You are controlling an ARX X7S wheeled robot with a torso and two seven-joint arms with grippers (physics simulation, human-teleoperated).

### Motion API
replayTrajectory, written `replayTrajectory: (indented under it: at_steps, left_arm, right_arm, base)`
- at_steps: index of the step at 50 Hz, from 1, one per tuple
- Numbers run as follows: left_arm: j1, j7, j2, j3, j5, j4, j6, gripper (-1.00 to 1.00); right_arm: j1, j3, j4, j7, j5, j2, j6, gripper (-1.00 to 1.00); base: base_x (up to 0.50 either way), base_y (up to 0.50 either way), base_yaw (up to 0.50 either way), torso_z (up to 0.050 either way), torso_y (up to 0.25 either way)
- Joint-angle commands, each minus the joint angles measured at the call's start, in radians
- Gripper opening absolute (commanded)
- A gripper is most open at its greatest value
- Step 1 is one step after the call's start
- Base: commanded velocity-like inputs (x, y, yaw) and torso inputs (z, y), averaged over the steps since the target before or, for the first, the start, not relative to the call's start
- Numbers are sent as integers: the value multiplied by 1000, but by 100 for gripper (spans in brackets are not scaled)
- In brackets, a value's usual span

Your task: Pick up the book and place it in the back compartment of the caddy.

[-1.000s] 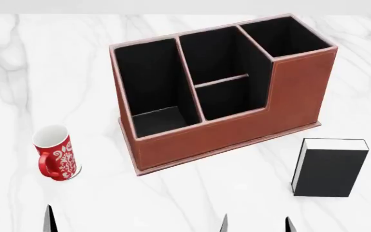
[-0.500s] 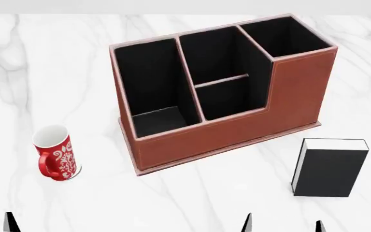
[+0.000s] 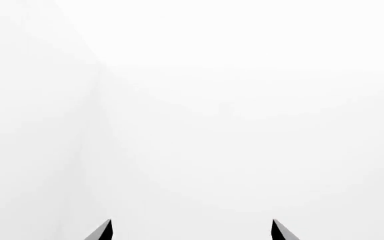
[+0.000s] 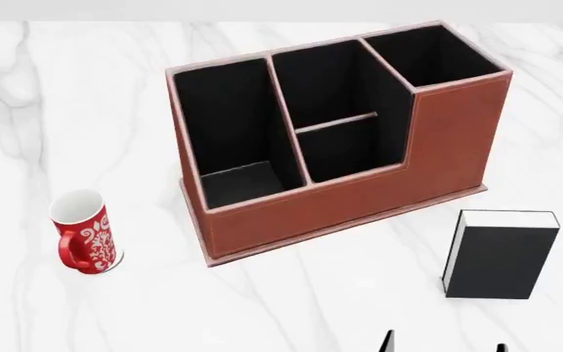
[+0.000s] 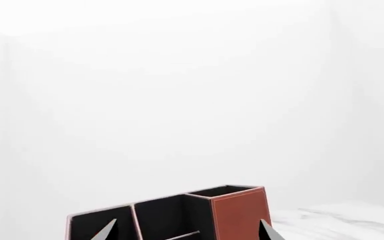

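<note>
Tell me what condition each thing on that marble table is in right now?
Small black book with white page edges: standing upright on the table, untouched.
Reddish-brown leather-look caddy: upright, all compartments empty.
Red-and-white patterned mug: upright.
Left end effector: open, holding nothing.
Right end effector: open, holding nothing.

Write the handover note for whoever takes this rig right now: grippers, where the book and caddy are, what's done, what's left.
Left gripper: open, empty, only its fingertips in view, facing blank white.
Right gripper: open, empty, low at the near edge of the head view, just short of the book.
Book: on the marble table, in front of the caddy's right end, apart from it, untouched.
Caddy: upright mid-table, all four compartments look empty.
Mug: stands left of the caddy, clear of the work.
Done: nothing yet.
Left: grasp the book, probably with the right arm, lift it and set it in the back compartment.
</note>
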Motion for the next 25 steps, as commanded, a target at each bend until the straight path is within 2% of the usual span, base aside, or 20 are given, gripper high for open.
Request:
replayTrajectory:
  at_steps: [1, 25]
  left_arm:
    - [5, -16, -10, 6, 1, 7, 13, 100]
    - [-3, -41, -23, 22, 9, 5, -10, 100]
  right_arm:
    - [-2, -8, 3, 16, 2, 7, -18, 100]
    - [7, -30, 9, 39, 14, 27, -6, 100]
  base:
    - [0, 0, 0, 0, 0]
    - [0, -15, 0, 0, 0]
